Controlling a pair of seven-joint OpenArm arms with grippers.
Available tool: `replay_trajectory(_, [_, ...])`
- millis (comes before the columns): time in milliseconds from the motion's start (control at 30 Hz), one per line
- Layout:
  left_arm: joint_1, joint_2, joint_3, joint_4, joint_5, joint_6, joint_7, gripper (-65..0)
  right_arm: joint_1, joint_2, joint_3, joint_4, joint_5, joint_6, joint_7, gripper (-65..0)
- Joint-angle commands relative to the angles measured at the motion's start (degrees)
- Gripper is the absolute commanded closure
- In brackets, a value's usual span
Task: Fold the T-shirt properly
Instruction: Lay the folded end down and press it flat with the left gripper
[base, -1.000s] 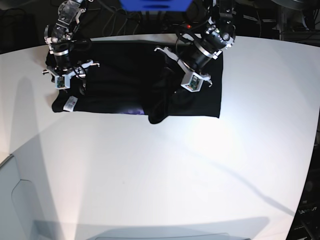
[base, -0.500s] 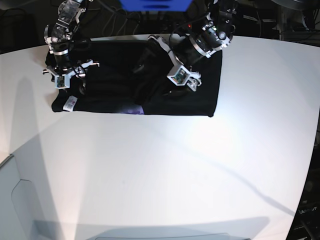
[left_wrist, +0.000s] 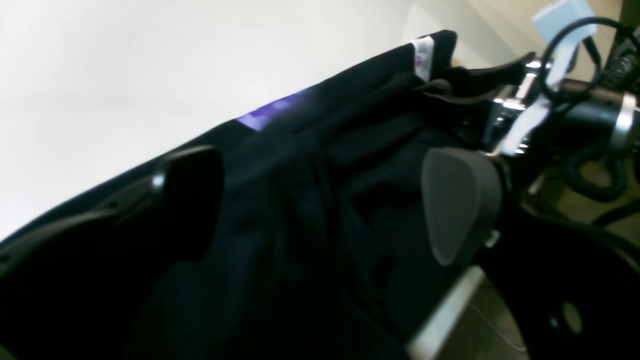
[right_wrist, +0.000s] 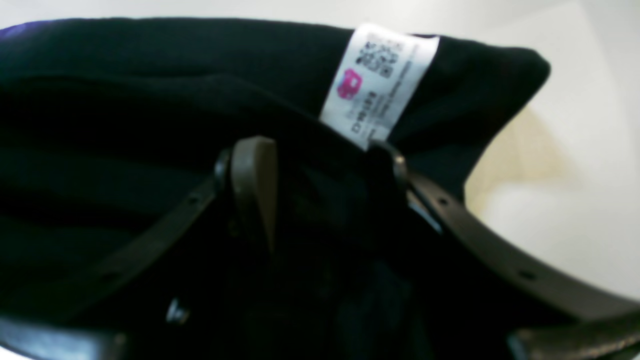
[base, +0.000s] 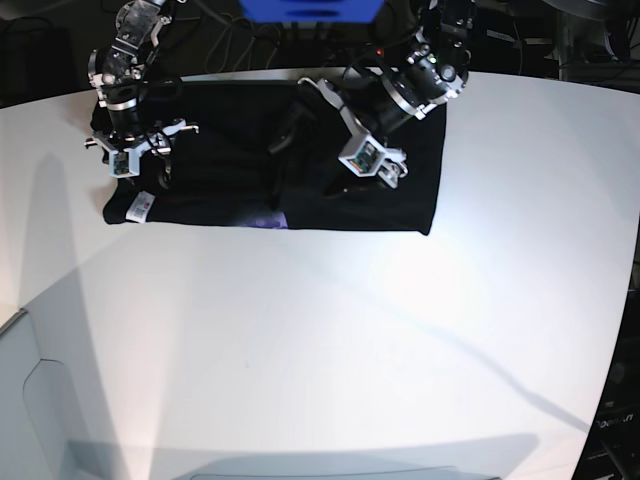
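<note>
The T-shirt (base: 270, 160) lies on the far part of the white desk (base: 330, 330), folded into a wide black band that runs from the far left toward the far centre-right. Its near edge is roughly straight. A small patch of purple print (base: 265, 219) shows at that near edge, about mid-length. A white tag (base: 140, 207) sits on the cloth near the left end of the band.

The left gripper (base: 310, 155) is over the right half of the T-shirt in the base view. In the left wrist view its fingers (left_wrist: 457, 205) stand spread wide, with bunched black cloth lying between and below them; no cloth is pinched. The purple print and the white tag appear beyond it, along the edge that meets the desk.

The right gripper (base: 160, 170) is over the left end of the T-shirt, just far of the white tag. In the right wrist view its fingers (right_wrist: 252, 185) are apart and set down into the black fabric, with a ridge of cloth between them. Whether that ridge is clamped cannot be told from the pictures. The tag, printed with a pink mark and a square code, lies just beyond the fingertips.

No container is visible on the desk.
</note>
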Motion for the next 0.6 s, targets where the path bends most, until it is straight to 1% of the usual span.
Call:
replay_trajectory(0, [-1.25,0.39,-0.72,0.88,-1.01,-0.14,-1.36,-61.0,-0.17,0.23,0.00,0.92,-0.10,0.65,0.42,-29.3])
replay_trajectory(133, [-4.06,3.12,-1.16,-0.79,-0.57,-0.14,-0.65,-61.0,-0.17,0.23,-0.08,0.92,-0.10,0.65,0.42,-29.3])
replay_trajectory(233, [-5.91,5.14,-0.89,-1.58,-0.39,-0.14,2.25,-61.0,-0.17,0.23,-0.08,0.92,-0.10,0.65,0.42,-29.3])
replay_trajectory(300, [-7.67,6.46,-0.89,-2.90,-0.39,1.53,4.44,-61.0,-0.17,0.23,-0.08,0.92,-0.10,0.65,0.42,-29.3])
replay_trajectory(367, [-9.16,6.63,-0.37,-4.22,-0.39,4.08,6.03,-61.0,-0.17,0.23,-0.08,0.92,-0.10,0.65,0.42,-29.3])
replay_trajectory(433, [-10.48,5.84,2.10,-5.01,-0.39,7.16,7.17,-61.0,-0.17,0.23,-0.08,0.92,-0.10,0.65,0.42,-29.3])
replay_trajectory(567, [-12.77,1.45,8.87,-6.76,-0.39,10.94,7.43,-60.8,-0.17,0.23,-0.08,0.92,-0.10,0.65,0.42,-29.3])
